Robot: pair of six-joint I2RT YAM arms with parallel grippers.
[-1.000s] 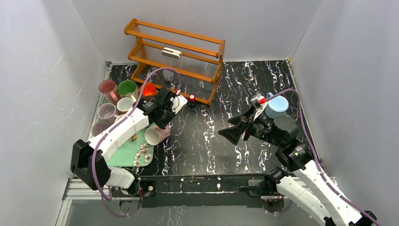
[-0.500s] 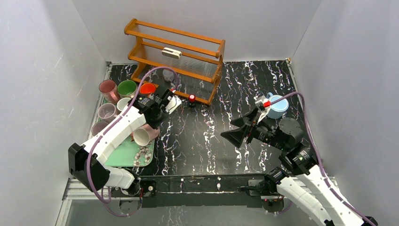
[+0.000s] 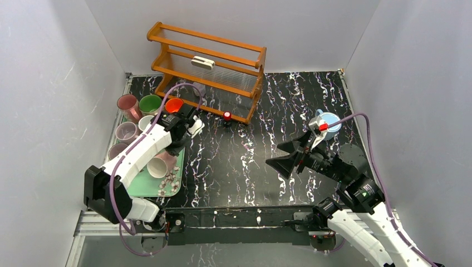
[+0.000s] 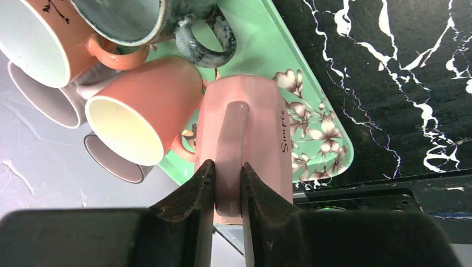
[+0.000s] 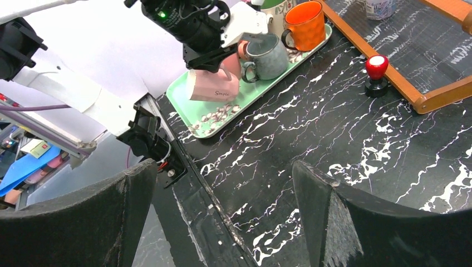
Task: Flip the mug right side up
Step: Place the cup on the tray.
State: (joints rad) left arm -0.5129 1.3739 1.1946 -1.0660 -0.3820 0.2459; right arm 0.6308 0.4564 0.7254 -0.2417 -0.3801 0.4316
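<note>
Pink mug (image 4: 253, 128): It is tipped on its side, not standing up. It hangs over the near end of the green tray (image 4: 268, 53), at the left side of the bench (image 3: 245, 161).
Left end effector (image 4: 227, 169): Its two fingers are squeezed tight on the mug's handle. The mug sticks out just past the fingertips, with the handle facing the wrist camera.
Hard to see: From above, the left arm (image 3: 139, 156) covers part of the mug. I cannot tell if the mug touches the tray. The wrist view cuts off the mug's near end behind the fingers.
Left arm: It reaches forward over the tray, and its wrist bends down to the mug.
Right end effector (image 5: 222, 167): Its fingers are spread wide apart and hold nothing. It floats above the bare bench, well away from the mug, and points left.
Near the mug: A peach mug (image 4: 139, 111) stands just beside it. A grey mug (image 5: 266, 50) and an orange mug (image 5: 305, 22) stand farther back on the tray.
</note>
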